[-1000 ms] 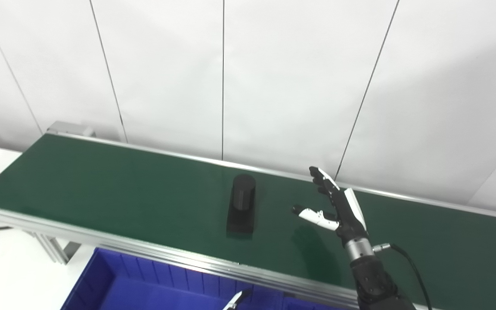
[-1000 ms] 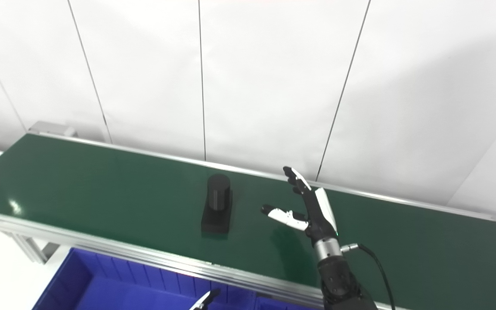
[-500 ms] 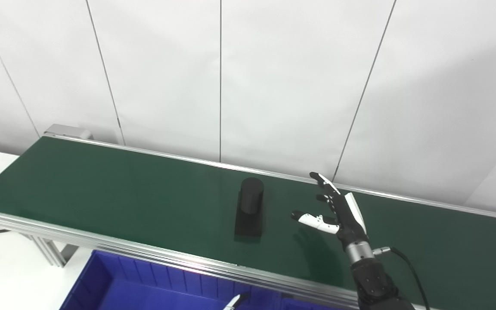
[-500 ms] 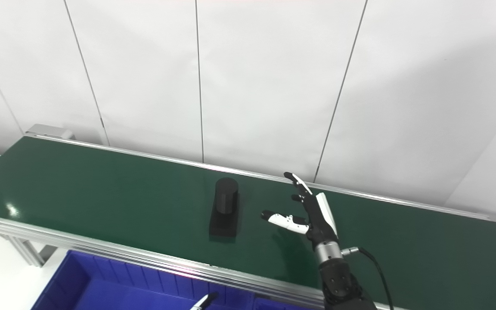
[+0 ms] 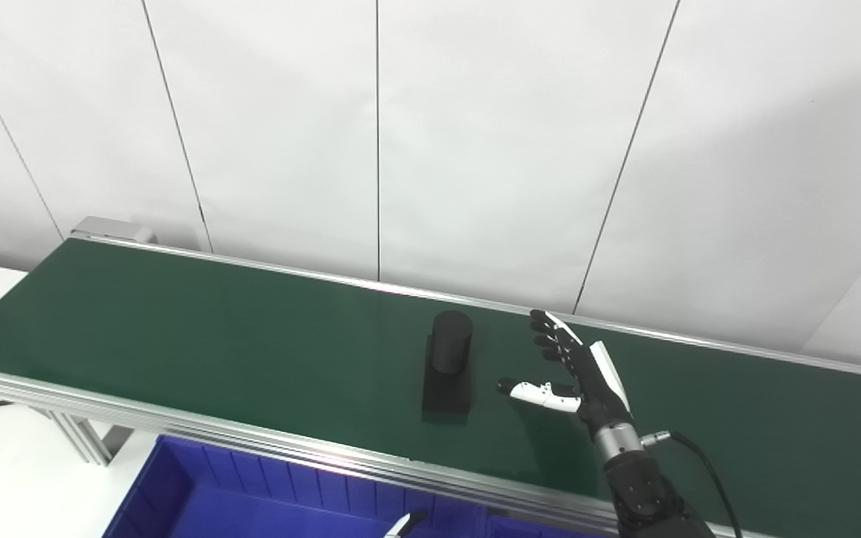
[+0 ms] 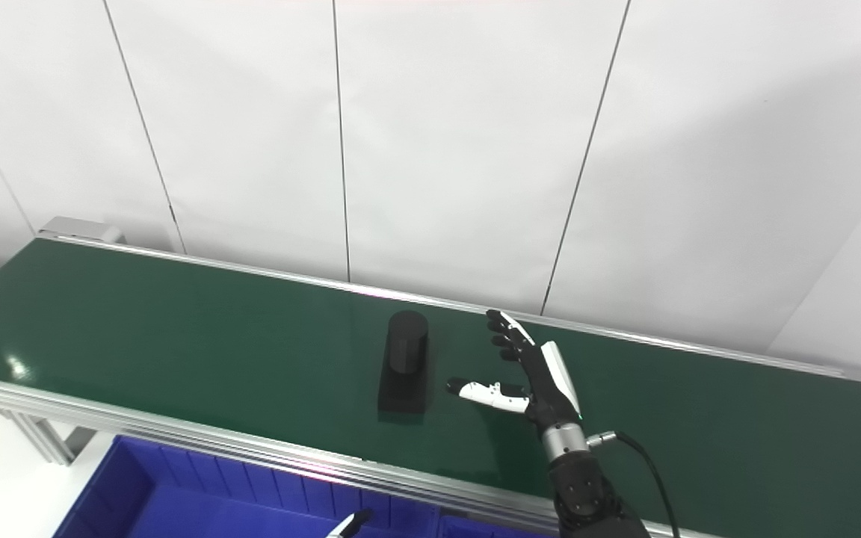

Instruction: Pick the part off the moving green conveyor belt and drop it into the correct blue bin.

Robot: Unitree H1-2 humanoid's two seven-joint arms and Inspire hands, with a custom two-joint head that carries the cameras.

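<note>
Part: a black part (image 5: 448,364), a round post on a flat block, stands upright on the belt, just beside the right thumb tip and not touching it.
Right hand: the right hand (image 5: 578,371) is over the belt, fingers (image 6: 506,334) spread apart and pointing toward the far rail, thumb stretched out toward the part; it holds nothing.
Left hand: only a fingertip of the left hand (image 5: 403,524) shows at the bottom edge, over the bin; I cannot tell whether it is open or closed.
Belt: the green belt (image 5: 199,329) lies bare past the part, away from the fingers.
Edges: a far rail (image 6: 266,273) runs just beyond the fingertips; a near rail (image 5: 266,442) runs on the wrist side.
Bin: the blue bin (image 5: 199,497) sits below the near rail, on the wrist side of the part.
Cable: a black cable (image 5: 703,463) loops from the right wrist.
</note>
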